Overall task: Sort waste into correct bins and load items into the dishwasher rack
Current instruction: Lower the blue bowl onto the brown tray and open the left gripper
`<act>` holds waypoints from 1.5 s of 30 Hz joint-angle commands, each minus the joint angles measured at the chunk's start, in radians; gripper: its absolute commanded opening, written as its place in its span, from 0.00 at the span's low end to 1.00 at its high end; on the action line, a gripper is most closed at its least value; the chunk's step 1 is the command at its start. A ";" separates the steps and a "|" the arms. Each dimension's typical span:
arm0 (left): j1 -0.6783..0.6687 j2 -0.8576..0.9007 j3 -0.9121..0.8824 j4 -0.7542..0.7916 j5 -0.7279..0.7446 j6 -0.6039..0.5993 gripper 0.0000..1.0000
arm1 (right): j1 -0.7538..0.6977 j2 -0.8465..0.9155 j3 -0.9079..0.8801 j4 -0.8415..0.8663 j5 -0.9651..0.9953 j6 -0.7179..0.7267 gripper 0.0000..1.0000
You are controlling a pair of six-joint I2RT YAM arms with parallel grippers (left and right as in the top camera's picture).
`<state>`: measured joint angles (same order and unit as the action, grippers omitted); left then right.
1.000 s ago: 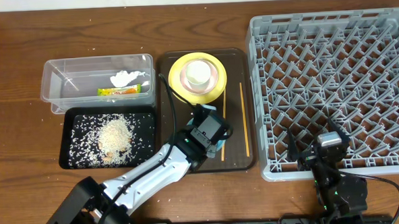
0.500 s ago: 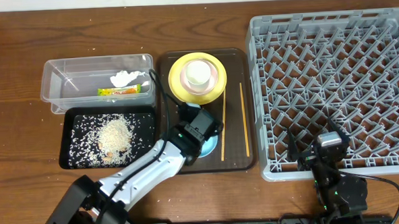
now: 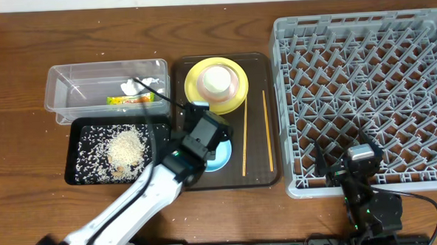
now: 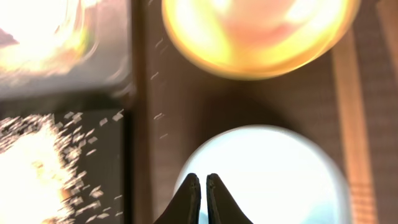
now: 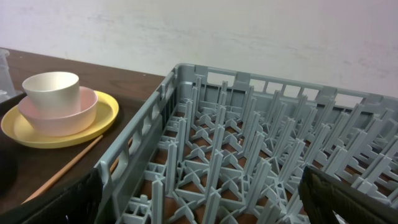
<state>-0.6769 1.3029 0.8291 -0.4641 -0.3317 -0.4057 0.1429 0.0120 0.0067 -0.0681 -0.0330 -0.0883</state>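
Just below centre on the brown tray [image 3: 259,176], one light blue bowl [image 3: 222,158] lies under the left gripper [image 4: 203,182], fingers pressed together. One yellow plate [image 3: 193,87] above carries one pink bowl [image 3: 234,83] and one white cup [image 3: 217,80]; two chopsticks [image 3: 243,140] lie rightward. The right gripper [image 5: 199,202] spreads its fingers wide at the lower edge of the rack [image 3: 280,105].

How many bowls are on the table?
2. The pink bowl sits on the yellow plate with the white cup inside it. The light blue bowl sits on the brown tray, partly under the left arm. I see no others.
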 commanded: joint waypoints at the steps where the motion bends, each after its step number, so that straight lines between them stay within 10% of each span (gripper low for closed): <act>1: 0.002 -0.079 0.034 0.016 0.182 -0.046 0.09 | 0.008 -0.005 -0.001 -0.004 0.003 -0.010 0.99; 15: -0.031 0.055 0.122 0.078 0.383 -0.175 0.34 | 0.008 -0.005 -0.001 -0.004 0.003 -0.010 0.99; 45: -0.045 0.238 0.275 0.008 0.259 -0.085 0.35 | 0.008 -0.005 -0.001 -0.004 0.003 -0.010 0.99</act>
<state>-0.7574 1.6123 1.0447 -0.4282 -0.0246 -0.5266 0.1429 0.0120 0.0067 -0.0681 -0.0326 -0.0883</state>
